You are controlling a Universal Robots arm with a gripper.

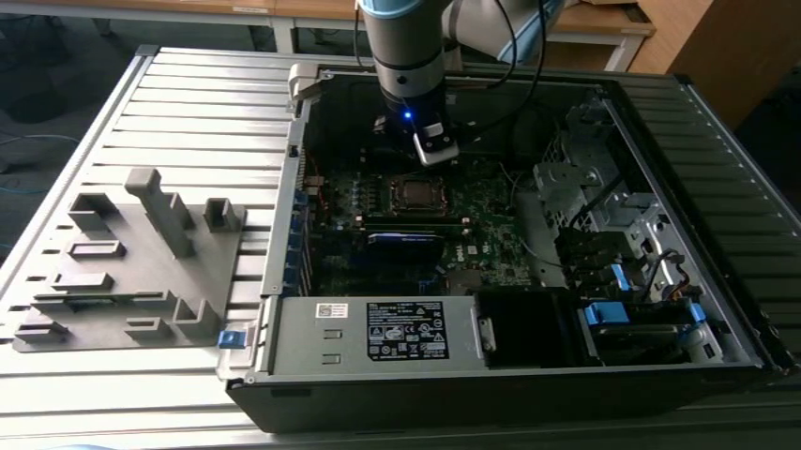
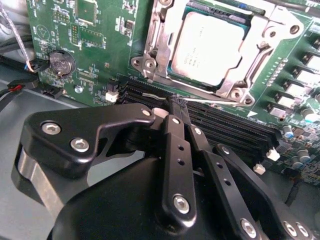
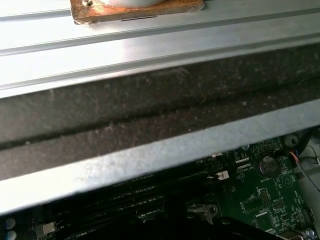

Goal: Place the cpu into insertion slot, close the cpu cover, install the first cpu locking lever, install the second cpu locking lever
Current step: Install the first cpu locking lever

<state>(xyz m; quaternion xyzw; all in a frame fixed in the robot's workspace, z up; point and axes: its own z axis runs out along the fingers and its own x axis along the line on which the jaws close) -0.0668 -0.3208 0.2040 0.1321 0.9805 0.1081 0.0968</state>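
In the second wrist view, the cpu [image 2: 209, 47] sat in the insertion slot [image 2: 176, 75] under the closed cpu cover [image 2: 165, 27]. The claw [image 2: 178, 101] hovered just beside it, fingers pressed together on a thin silver locking lever [image 2: 210, 101].

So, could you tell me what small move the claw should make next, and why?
Probably a short push on the lever, bringing it down toward its catch. In the second wrist view the cpu is seated under the closed cover, and the claw has its tip right at that thin lever, which runs along the cover's edge and looks not yet latched.
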